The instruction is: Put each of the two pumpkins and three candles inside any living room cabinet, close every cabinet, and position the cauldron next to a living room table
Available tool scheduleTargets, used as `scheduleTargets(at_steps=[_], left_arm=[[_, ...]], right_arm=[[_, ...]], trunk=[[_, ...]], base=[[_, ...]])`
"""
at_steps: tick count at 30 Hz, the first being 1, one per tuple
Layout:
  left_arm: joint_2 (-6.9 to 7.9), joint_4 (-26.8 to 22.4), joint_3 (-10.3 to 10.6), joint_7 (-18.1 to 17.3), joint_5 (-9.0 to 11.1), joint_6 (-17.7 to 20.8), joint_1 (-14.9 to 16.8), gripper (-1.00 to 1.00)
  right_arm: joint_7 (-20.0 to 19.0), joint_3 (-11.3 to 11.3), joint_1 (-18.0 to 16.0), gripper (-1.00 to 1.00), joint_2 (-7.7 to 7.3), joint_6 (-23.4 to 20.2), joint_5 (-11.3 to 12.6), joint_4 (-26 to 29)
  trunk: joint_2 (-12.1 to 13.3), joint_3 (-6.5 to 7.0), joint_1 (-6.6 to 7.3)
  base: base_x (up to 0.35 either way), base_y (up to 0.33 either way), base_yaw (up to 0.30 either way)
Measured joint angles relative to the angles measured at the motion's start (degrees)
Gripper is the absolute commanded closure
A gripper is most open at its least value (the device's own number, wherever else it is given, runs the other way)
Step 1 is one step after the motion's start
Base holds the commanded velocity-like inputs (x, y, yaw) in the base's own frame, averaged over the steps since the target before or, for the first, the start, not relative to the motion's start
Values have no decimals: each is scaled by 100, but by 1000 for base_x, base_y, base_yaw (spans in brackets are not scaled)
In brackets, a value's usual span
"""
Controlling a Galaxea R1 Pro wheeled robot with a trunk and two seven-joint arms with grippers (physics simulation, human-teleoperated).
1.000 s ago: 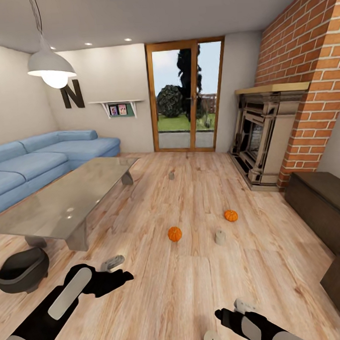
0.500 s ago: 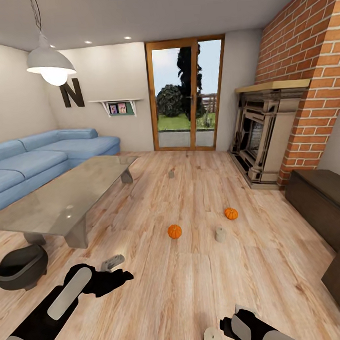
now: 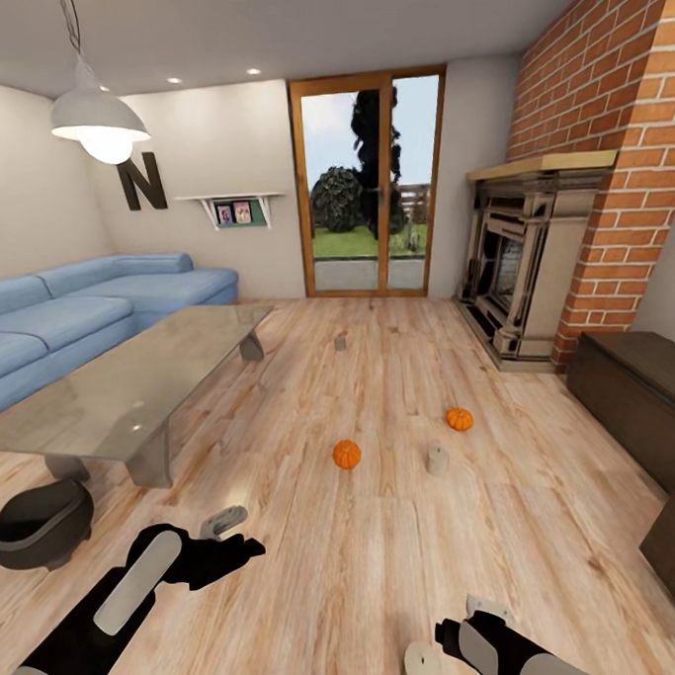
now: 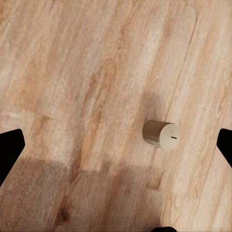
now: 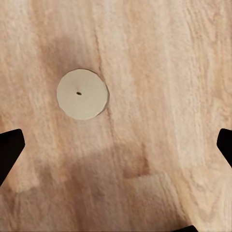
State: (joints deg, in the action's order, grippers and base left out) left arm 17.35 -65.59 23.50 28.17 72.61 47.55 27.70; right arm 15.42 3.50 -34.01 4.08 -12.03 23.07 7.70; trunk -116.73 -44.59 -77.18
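Since a second ago, the head camera view has tilted slightly; right gripper (image 3: 444, 637) has dropped lower, just beside an upright candle (image 3: 421, 664).

Both grippers stand open over plank floor (image 3: 369, 563), holding nothing. Left gripper (image 3: 239, 541) hovers near an upright candle (image 3: 224, 523); cauldron (image 3: 38, 523) sits beside the table (image 3: 132, 388). Farther off lie two pumpkins (image 3: 346, 454), a third candle (image 3: 438, 460), then the cabinet (image 3: 638, 401) at right.

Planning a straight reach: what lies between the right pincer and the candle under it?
Nothing but bare plank floor; in the right wrist view the candle stands upright below the open right pincer.
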Motion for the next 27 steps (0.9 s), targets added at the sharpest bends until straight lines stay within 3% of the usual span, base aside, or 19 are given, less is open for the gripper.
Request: scheduleTargets(at_steps=[13, 19, 27], left_arm=[[-5, 1, -26, -1, -23, 369, 2, -100], [6, 0, -58, -1, -16, 382, 2, -100], [9, -1, -295, -1, -17, 575, -6, -100]], right_arm=[[-418, 31, 0, -100, 10, 223, -10, 4], [-424, 313, -12, -100, 147, 112, -16, 75], [-423, 388, -17, -100, 288, -116, -15, 439]], trunk=[[-521, -233, -286], [-762, -341, -417], [-1083, -485, -593]], base=[[0, 0, 0], [0, 0, 0], [0, 0, 0]])
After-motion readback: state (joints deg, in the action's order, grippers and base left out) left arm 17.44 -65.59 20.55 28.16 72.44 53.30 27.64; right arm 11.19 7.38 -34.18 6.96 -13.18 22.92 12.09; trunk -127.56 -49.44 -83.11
